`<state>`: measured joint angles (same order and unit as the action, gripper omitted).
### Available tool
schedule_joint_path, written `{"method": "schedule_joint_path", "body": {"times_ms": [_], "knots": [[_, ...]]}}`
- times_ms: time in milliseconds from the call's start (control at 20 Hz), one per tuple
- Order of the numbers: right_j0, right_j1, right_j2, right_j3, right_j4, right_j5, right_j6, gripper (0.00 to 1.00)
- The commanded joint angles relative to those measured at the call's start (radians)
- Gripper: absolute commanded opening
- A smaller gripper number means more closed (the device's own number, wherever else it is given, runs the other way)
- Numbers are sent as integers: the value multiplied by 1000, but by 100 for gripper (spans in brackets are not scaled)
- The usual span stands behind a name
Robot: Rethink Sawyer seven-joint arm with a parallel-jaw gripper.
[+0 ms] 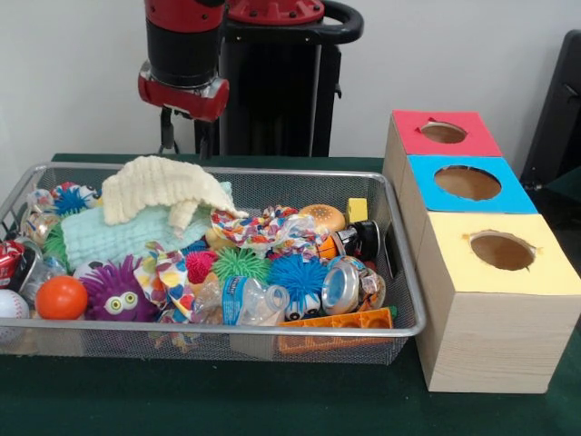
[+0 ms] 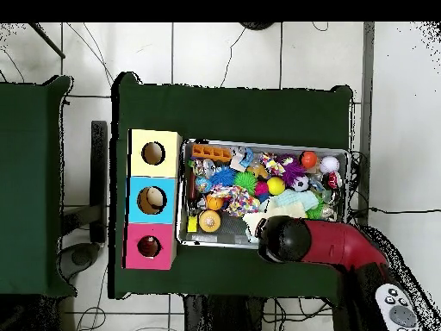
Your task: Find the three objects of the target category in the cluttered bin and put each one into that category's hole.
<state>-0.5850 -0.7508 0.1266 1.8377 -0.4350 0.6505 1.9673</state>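
Wire-mesh bin (image 1: 404, 272) is brimming with toys; I'm hovering the hand (image 1: 182, 86) over its back edge, by the cream cloth (image 1: 159, 186), grip open, while target toys are lying unsorted beside the holed boxes (image 1: 495, 282).

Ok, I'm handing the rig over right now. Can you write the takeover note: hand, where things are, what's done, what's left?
Hand: raised above the far side of the wire bin, over the cream cloth. Nothing visibly carried; it is open.
Bin: packed with mixed clutter, including cloths, spiky balls, an orange ball and bottles.
Boxes: red hole, blue hole and yellow hole sit in a row beside the bin, with nothing on top.
Done: no sorted item shows; the insides of the holes cannot be judged.
Left: apparently all three targets to find and drop.
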Motion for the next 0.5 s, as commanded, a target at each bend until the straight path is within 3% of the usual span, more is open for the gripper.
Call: {"method": "schedule_joint_path", "body": {"times_ms": [50, 300, 450, 500], "knots": [[-13, -7, 3, -84, 36, 14, 64, 100], [-43, -2, 40, -46, 21, -124, 50, 100], [-181, 44, 230, 29, 30, -411, -7, 100], [-228, 70, 299, 37, 21, -456, -36, 100]]}}
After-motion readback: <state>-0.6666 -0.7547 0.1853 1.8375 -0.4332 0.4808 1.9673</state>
